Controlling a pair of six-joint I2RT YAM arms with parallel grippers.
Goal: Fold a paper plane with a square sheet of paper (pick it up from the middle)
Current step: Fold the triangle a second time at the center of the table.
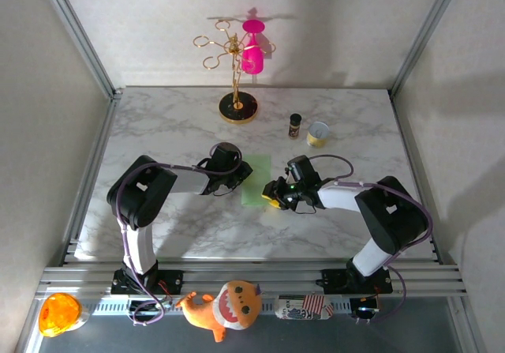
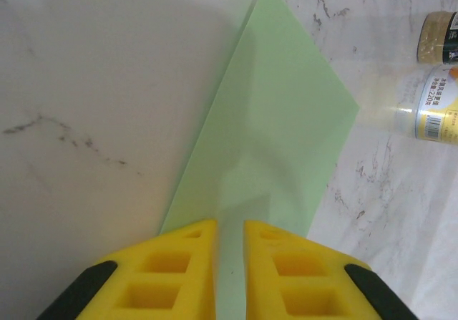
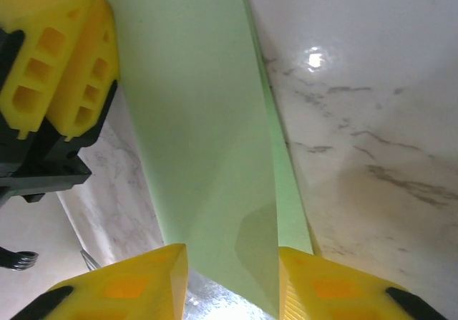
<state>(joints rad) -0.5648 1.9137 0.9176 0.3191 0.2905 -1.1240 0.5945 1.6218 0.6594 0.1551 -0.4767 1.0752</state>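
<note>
The square sheet of paper [image 1: 256, 181] is pale green and lies on the marble table [image 1: 181, 124], folded over into a narrow two-layer strip. The paper plane is out of view. My left gripper [image 1: 241, 176] is at the strip's left edge. In the left wrist view its yellow fingertips [image 2: 186, 263] rest on the paper [image 2: 286, 119] with just a slim gap, so the left gripper [image 2: 230, 263] is slightly open with nothing in it. My right gripper [image 1: 273, 194] is at the strip's near right corner. The right gripper [image 3: 230, 284] is open, its jaws either side of the raised top layer [image 3: 200, 119]. The lower layer's edge [image 3: 290, 198] shows beside it.
A gold stand [image 1: 237, 104] holding a pink cup [image 1: 252, 57] stands at the back. A small dark jar [image 1: 295, 125] and a yellow-white cup [image 1: 318, 134] sit behind the right gripper. An orange plush toy [image 1: 225, 307] and a can [image 1: 304, 307] lie below the table's near rail.
</note>
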